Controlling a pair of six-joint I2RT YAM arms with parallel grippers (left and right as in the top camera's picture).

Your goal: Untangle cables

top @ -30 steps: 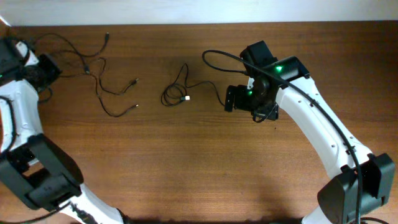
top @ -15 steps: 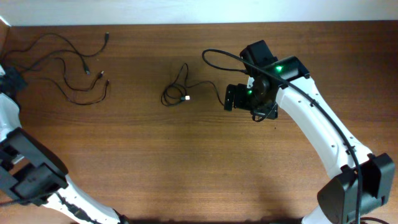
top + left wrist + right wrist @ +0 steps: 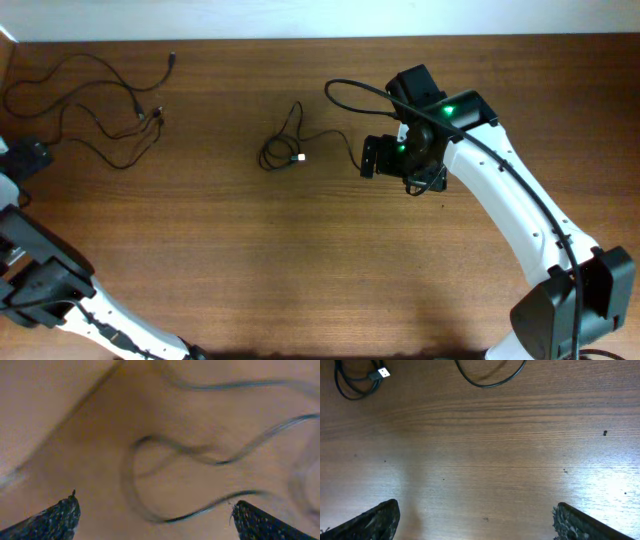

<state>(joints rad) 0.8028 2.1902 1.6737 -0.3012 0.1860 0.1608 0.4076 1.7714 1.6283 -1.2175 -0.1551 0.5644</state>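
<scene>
Two-arm cable scene on a wooden table [image 3: 300, 270]. Two groups of cable lie along the far edge. A loose tangled cluster [image 3: 140, 112] spreads out of the far-left corner; the number of strands in it cannot be told. A small coiled cable [image 3: 268, 155] lies near the middle of the far edge, ending in a white-tipped USB plug [image 3: 300, 157], with one thin tail running rightward. The left gripper [image 3: 30, 158] sits at the left edge, just nearer than the cluster's left end. In its wrist view the left gripper [image 3: 157, 512] has both dark fingertips [image 3: 60, 515] spread to the lower corners of the frame, released. Blurred strands of the cluster [image 3: 200, 457] curve across the wood ahead of them, and nothing lies between the tips. The right gripper [image 3: 368, 158] stands to the right of the coil, close to the end of its tail and apart from the plug. In its wrist view the right gripper [image 3: 477, 520] is likewise spread wide and empty, fingertips [image 3: 375, 520] at the lower corners over bare wood. The coiled cable [image 3: 355, 385] and its plug [image 3: 383, 372] lie at the upper left, and a curved stretch of the tail [image 3: 490, 382] at the top centre, neither touching the fingers. Count: two arms, two grippers, two cable groups, one visible USB plug on the coil.
</scene>
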